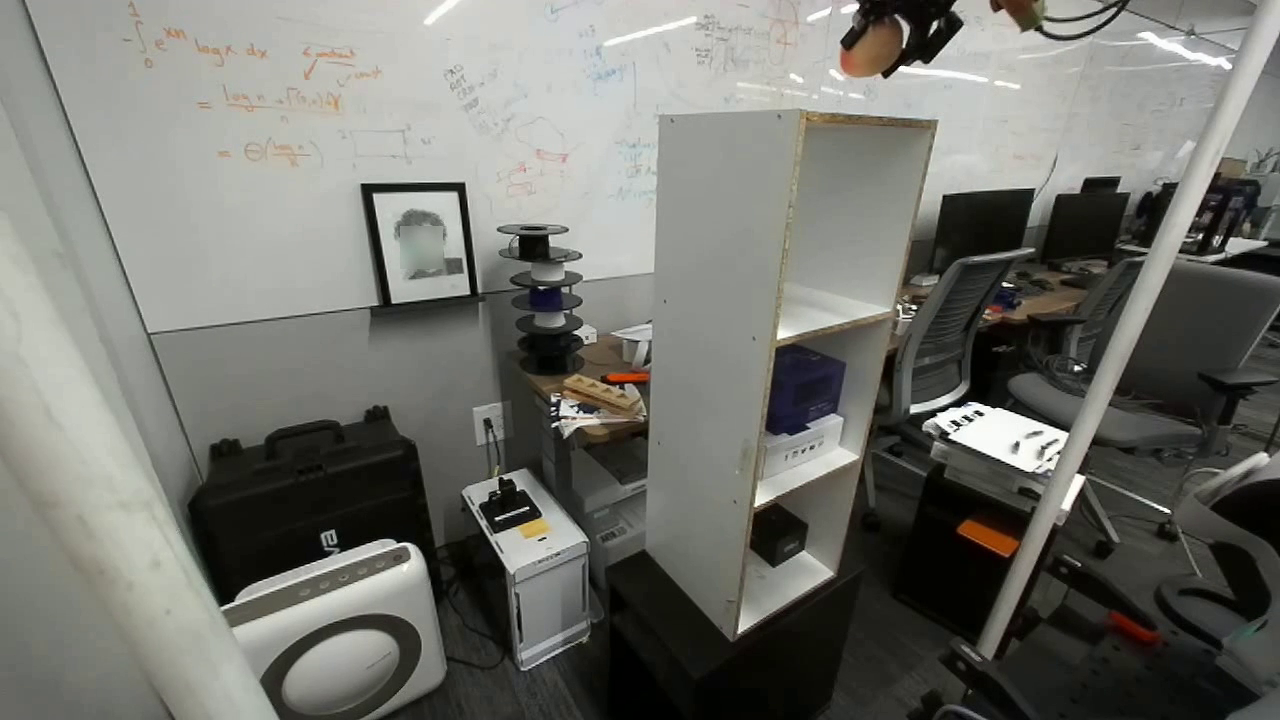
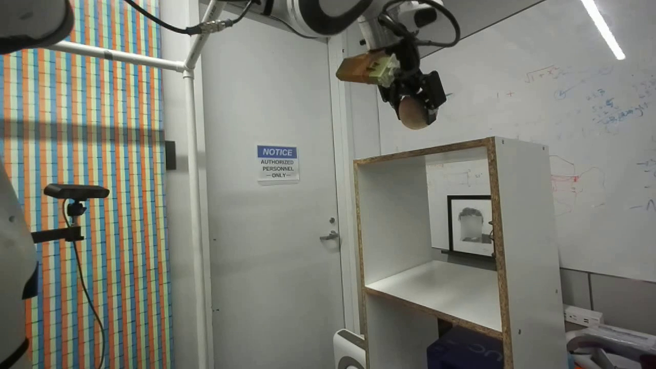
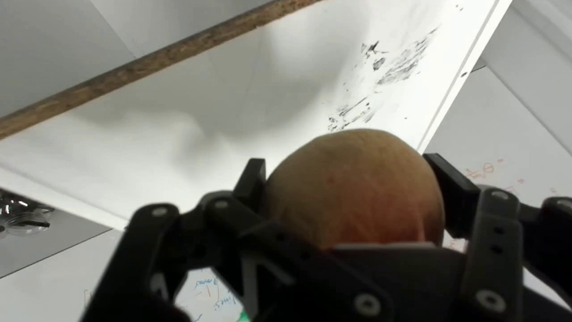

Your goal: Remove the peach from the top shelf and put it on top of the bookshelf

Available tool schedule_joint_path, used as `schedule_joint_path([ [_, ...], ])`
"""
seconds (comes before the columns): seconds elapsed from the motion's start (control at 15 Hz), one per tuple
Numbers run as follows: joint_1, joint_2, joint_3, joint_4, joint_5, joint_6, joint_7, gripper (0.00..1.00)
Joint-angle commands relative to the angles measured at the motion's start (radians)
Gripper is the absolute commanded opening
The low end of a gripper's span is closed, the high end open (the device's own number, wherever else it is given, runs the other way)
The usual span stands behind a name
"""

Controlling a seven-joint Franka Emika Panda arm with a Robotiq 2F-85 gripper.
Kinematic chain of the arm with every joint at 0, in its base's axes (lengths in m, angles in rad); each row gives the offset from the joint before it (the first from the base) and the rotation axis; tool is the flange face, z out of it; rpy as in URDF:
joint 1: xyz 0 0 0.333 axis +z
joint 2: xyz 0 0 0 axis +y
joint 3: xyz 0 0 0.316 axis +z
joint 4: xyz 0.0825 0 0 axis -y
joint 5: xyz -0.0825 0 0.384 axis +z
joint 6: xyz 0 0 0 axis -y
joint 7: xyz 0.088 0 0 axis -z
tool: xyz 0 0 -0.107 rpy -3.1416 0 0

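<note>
The peach [image 3: 357, 188], round and orange with a red patch, sits between the black fingers of my gripper [image 1: 900, 45]. The fingers touch it on both sides in the wrist view. In an exterior view the peach [image 2: 414, 114] hangs below the gripper, above the bookshelf [image 2: 528, 230] and apart from it. The bookshelf is tall and white, with open compartments and raw wood edges. Its flat white top [image 3: 250, 103], with dark scuff marks, shows beyond the peach in the wrist view. The top shelf [image 2: 446, 287] holds nothing visible. It also shows in an exterior view [image 1: 835, 310].
The lower cubbies hold a dark blue box [image 1: 805, 388] on a white box, and a black box [image 1: 778, 534]. The unit stands on a black base [image 1: 700, 630]. A whiteboard [image 1: 560, 100] is behind. White poles [image 2: 195, 205] frame the workspace.
</note>
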Motion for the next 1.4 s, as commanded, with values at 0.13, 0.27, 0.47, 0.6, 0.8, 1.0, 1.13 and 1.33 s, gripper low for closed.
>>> schedule_joint_path([
  [0.13, -0.084, 0.182, 0.115, 0.117, 0.099, 0.044, 0.014, 0.6],
  [0.27, -0.107, 0.195, 0.149, 0.135, 0.103, 0.031, 0.021, 0.96],
  [0.47, -0.134, 0.17, 0.182, 0.127, 0.09, 0.002, 0.022, 1.0],
  [0.6, -0.146, 0.137, 0.191, 0.108, 0.066, -0.051, 0.032, 1.0],
  [0.8, -0.161, 0.082, 0.191, 0.075, 0.047, -0.124, 0.028, 1.0],
  [1.0, -0.171, 0.019, 0.186, 0.023, 0.02, -0.148, 0.027, 1.0],
  [1.13, -0.175, -0.012, 0.181, -0.005, 0.013, -0.151, 0.019, 1.0],
  [1.33, -0.178, -0.038, 0.174, -0.031, 0.013, -0.157, 0.026, 1.0],
])
